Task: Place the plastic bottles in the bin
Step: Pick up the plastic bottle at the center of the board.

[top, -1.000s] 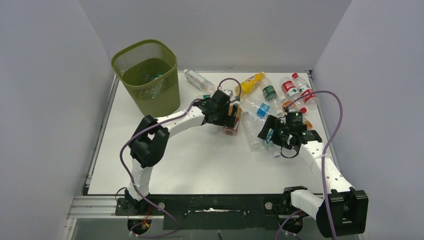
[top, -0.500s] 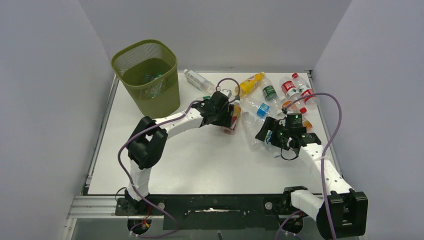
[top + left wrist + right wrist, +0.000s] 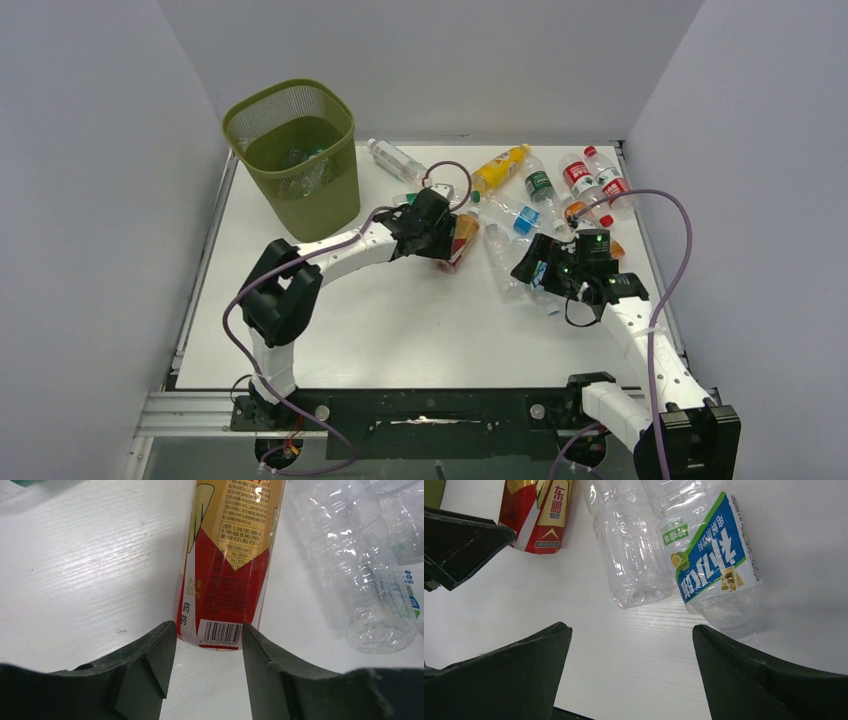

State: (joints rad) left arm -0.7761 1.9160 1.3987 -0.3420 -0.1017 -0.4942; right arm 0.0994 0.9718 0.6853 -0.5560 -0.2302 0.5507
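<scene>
A bottle with a red-and-gold label (image 3: 230,555) lies on the white table, and my left gripper (image 3: 209,630) is shut on its bottom end, one fingertip pressed to each side; from above the same bottle (image 3: 461,240) lies slanted beside that gripper (image 3: 445,245). My right gripper (image 3: 630,627) stands open over bare table, just short of a clear unlabelled bottle (image 3: 631,545) and a blue-and-green-labelled bottle (image 3: 714,555). The olive mesh bin (image 3: 300,195) stands at the back left, with some bottles lying inside it.
More bottles lie along the back right: an orange one (image 3: 500,165), a green-labelled one (image 3: 539,184), two red-labelled ones (image 3: 578,178), and a clear one (image 3: 395,160) near the bin. Grey walls close in on three sides.
My left gripper's fingers have closed onto the red-and-gold bottle's base, and the bottle now lies more slanted. The right gripper has shifted slightly and stays open.
</scene>
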